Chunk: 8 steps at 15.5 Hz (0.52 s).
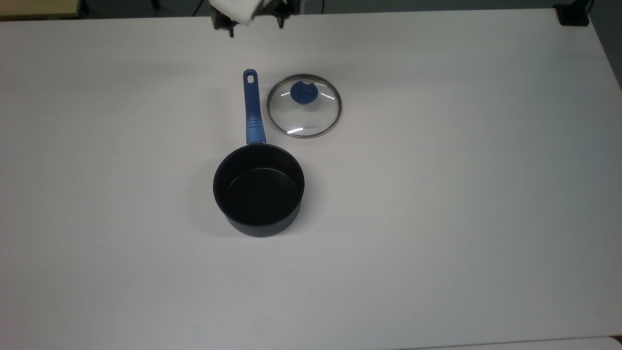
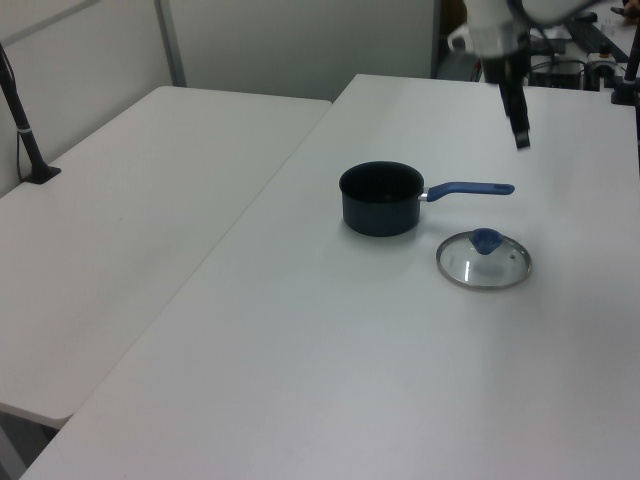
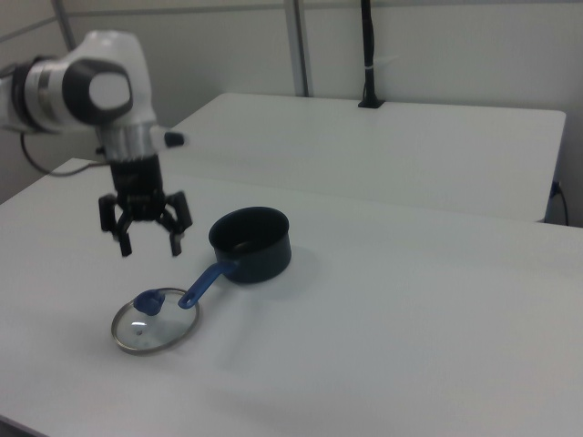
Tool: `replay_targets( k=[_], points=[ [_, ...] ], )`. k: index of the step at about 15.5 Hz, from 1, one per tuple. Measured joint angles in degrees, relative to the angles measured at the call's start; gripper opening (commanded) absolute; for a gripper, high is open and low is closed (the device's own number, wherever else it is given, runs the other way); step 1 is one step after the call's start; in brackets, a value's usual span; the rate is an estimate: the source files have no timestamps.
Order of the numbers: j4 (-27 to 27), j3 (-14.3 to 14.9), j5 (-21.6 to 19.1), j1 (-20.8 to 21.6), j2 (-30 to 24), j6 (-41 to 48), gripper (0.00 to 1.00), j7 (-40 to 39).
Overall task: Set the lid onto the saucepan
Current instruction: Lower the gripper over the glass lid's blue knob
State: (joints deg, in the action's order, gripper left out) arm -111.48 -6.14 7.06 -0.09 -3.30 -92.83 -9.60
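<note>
The saucepan point(image 1: 259, 189) point(image 2: 381, 198) point(image 3: 250, 244) stands upright and empty on the white table point(image 1: 437, 194), its blue handle point(image 1: 252, 107) pointing to the top view's top. The lid point(image 1: 304, 106) point(image 2: 484, 260) point(image 3: 155, 322) lies flat on the table beside the handle, blue knob up, apart from the pot. My gripper point(image 1: 255, 29) point(image 2: 520, 138) point(image 3: 150, 246) hangs open in the air, fingers pointing down and holding nothing. It is above the table just beyond the handle's end and the lid, toward the top view's top edge.
A second white table point(image 2: 130, 220) adjoins on the left view's left, with a black post point(image 2: 25, 130) point(image 3: 367, 55) clamped to its far edge. A black object point(image 1: 573, 14) sits at the top view's top right corner.
</note>
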Motion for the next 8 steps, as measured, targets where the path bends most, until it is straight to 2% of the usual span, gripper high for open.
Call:
replay_targets(
  k=[4,8],
  points=[
    [-8.3,-2.4,-4.5,0.5,-0.6,-9.5,1.0,11.7],
    [-12.8,-4.4,-5.6,0.5,2.8,-21.1,0.96,20.6]
  ],
)
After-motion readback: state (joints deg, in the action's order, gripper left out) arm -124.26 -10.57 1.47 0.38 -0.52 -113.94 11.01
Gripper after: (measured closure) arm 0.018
